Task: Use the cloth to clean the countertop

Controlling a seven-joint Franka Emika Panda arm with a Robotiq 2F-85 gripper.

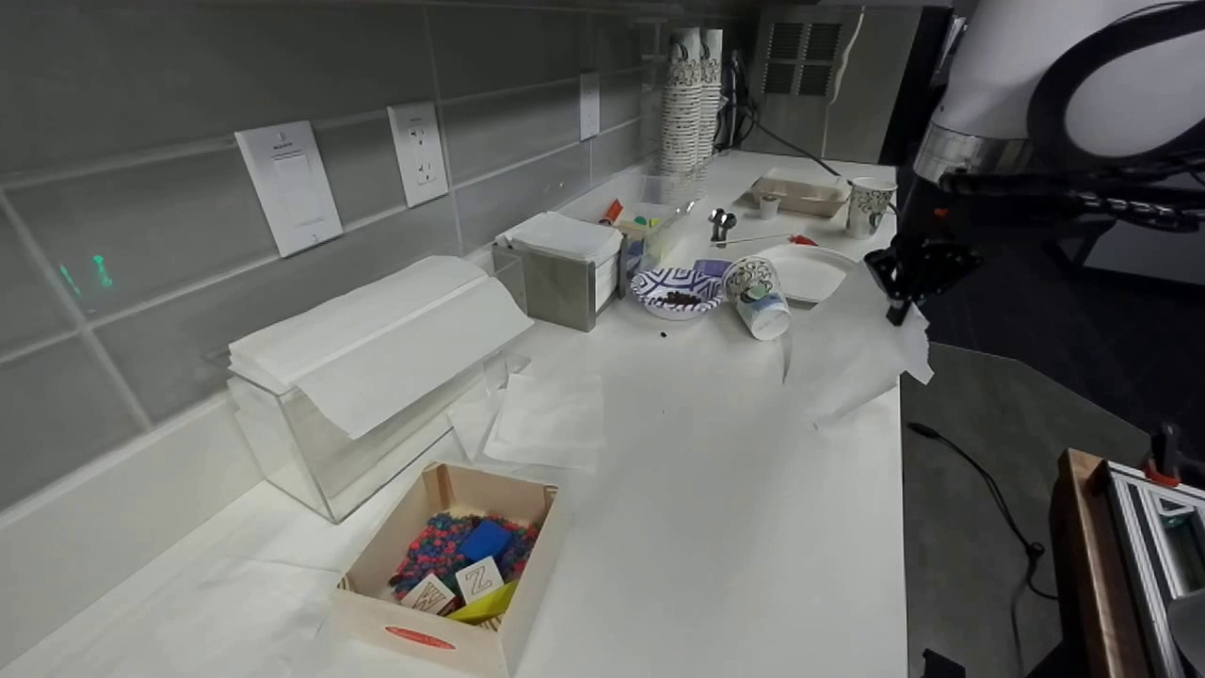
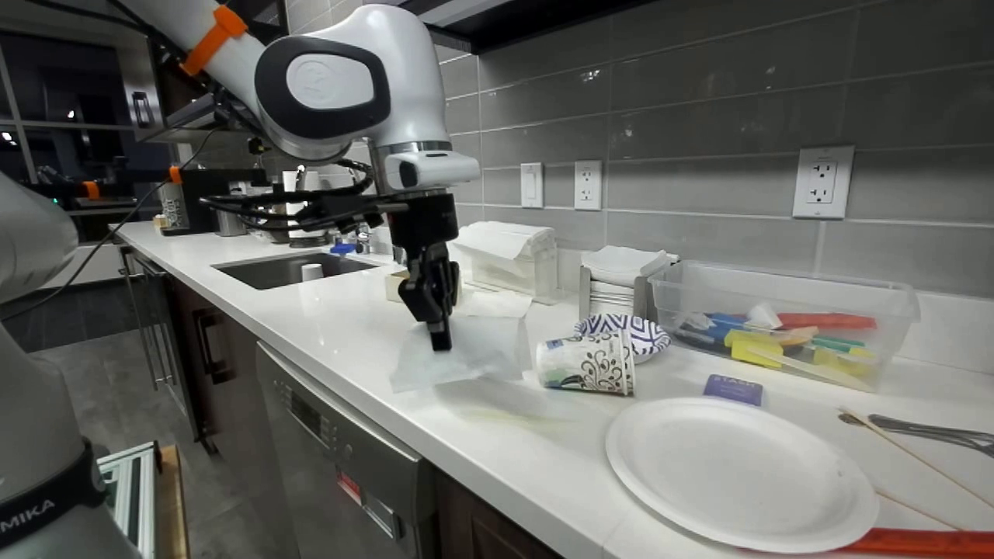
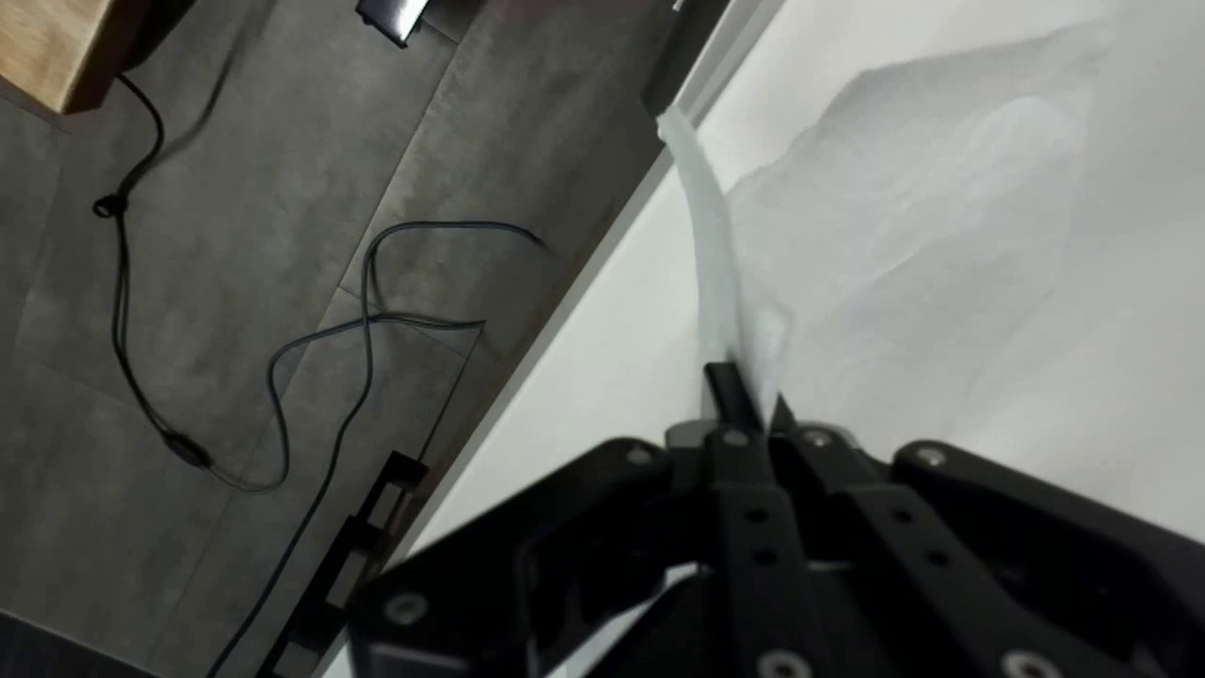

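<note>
The cloth, a thin white paper-like sheet [image 1: 843, 344], hangs from my gripper [image 1: 897, 311] over the front part of the glossy white countertop [image 1: 725, 527]. In an exterior view the gripper [image 2: 440, 338] points down and pinches the cloth [image 2: 489, 349] above the countertop [image 2: 342, 334]. In the wrist view the gripper [image 3: 753, 400] is shut on the cloth [image 3: 715, 245], which spreads away on both sides near the edge of the countertop [image 3: 612, 367]. I cannot tell whether its lower edge touches the surface. A faint yellowish smear [image 2: 520, 421] shows beside the cloth.
A tipped paper cup [image 2: 586, 363], a patterned bowl [image 1: 676, 292] and a white plate [image 2: 742, 473] stand close to the cloth. A napkin holder [image 1: 560, 273], a paper towel box [image 1: 377, 348] and a wooden box [image 1: 452, 565] line the wall side. A sink [image 2: 291, 268] lies farther along.
</note>
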